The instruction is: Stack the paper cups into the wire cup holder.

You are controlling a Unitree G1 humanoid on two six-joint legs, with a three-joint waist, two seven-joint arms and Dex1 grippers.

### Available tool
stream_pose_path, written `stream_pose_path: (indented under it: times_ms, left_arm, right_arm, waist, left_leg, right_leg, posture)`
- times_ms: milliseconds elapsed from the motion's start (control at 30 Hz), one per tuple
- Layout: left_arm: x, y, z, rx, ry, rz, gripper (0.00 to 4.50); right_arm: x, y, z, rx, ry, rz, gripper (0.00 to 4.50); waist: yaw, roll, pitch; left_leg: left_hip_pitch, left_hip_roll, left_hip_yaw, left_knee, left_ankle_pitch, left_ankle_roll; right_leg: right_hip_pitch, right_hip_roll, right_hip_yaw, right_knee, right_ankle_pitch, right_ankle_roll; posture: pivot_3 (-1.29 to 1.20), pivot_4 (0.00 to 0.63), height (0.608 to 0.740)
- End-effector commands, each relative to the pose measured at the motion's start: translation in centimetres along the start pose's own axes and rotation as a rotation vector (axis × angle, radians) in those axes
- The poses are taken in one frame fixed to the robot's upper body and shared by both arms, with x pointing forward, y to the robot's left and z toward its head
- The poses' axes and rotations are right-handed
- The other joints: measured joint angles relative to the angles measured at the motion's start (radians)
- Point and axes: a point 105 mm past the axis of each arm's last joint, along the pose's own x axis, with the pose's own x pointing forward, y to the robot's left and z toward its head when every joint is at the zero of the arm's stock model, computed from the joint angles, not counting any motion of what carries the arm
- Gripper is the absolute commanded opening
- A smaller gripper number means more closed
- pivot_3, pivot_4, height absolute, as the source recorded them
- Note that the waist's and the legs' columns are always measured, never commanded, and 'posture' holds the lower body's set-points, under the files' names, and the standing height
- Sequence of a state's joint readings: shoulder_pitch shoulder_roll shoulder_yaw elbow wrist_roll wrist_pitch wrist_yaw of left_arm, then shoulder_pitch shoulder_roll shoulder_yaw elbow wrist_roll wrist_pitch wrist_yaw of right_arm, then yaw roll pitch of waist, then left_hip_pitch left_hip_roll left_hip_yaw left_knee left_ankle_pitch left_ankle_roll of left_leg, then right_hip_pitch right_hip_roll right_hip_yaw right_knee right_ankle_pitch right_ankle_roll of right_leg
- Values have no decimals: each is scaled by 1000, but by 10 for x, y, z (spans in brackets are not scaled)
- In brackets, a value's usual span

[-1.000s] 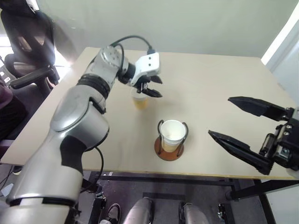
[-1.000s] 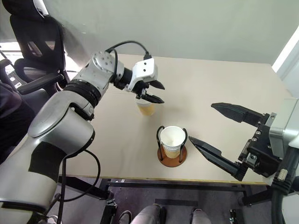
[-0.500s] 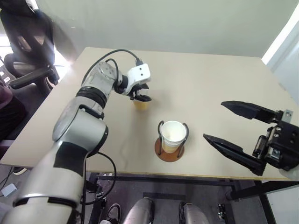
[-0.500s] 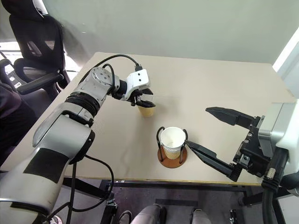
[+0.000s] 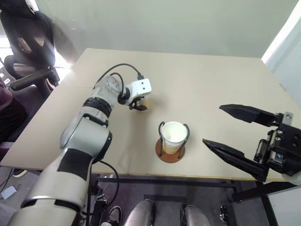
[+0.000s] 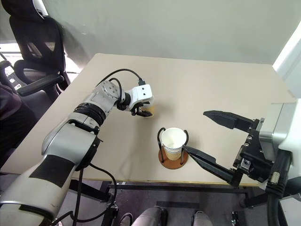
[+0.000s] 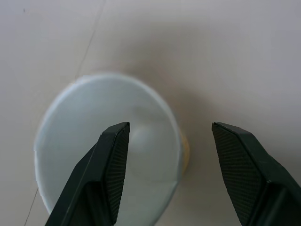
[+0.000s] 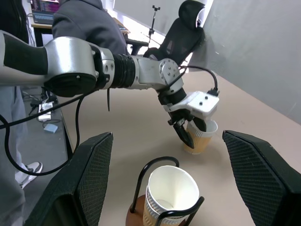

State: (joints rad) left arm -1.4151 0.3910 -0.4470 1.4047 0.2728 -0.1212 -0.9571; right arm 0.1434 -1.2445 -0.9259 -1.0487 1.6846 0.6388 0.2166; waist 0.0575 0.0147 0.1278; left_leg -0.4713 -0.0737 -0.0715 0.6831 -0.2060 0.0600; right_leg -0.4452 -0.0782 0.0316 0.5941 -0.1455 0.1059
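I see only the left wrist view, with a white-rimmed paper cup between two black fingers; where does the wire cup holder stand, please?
Observer: The black wire cup holder with the reddish-brown disc base stands apart from that tan paper cup, nearer the table's front edge.
Operator: Is it empty?
Observer: No, another tan paper cup sits upright inside.
Operator: And the right gripper?
Observer: Open, empty, right of the holder.

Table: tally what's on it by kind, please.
Loose paper cup: 1
Paper cup in the holder: 1, any nested below unclear
Wire cup holder: 1
Total: 3
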Motion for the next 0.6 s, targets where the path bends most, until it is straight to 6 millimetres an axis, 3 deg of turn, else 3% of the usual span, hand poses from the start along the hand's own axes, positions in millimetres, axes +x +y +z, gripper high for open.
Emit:
stream_pose_path:
  times_ms: [33,100,333,467,600]
  left_arm:
    - [5,1,3,77,28,31,2801]
    - [7,-1,6,93,26,32,2435]
    - [4,5,16,153,19,49,41]
    - [-20,13,38,217,-39,-33,41]
    - [-61,1,69,294,-168,-320,41]
  right_arm:
    - [-1,-1,8,-19,-13,-17,3833]
    - [-2,0,9,-16,-9,-18,3833]
    - [-3,1,10,-8,-2,-26,3833]
    - [-5,-2,10,-25,1,-35,3833]
    - [-8,-2,9,-29,9,-33,3833]
  waist:
    - [0,0,0]
    - [0,0,0]
    - [1,0,0]
    - [1,-1,0]
    - [0,-1,0]
  left_leg:
    - [0,0,0,0,0,0]
    - [0,0,0,0,0,0]
    - [1,-1,0,0,-3,-5]
    - [0,0,0,0,-3,-2]
    - [-2,0,-1,0,-5,3]
  right_leg:
    - [0,0,0,0,0,0]
    - [0,0,0,0,0,0]
    - [2,0,0,0,1,2]
    - [0,0,0,0,2,6]
    - [-1,0,0,-1,1,5]
  posture:
    - [0,150,740]
    - [0,150,740]
    - [0,150,740]
    - [0,150,740]
    - [0,150,740]
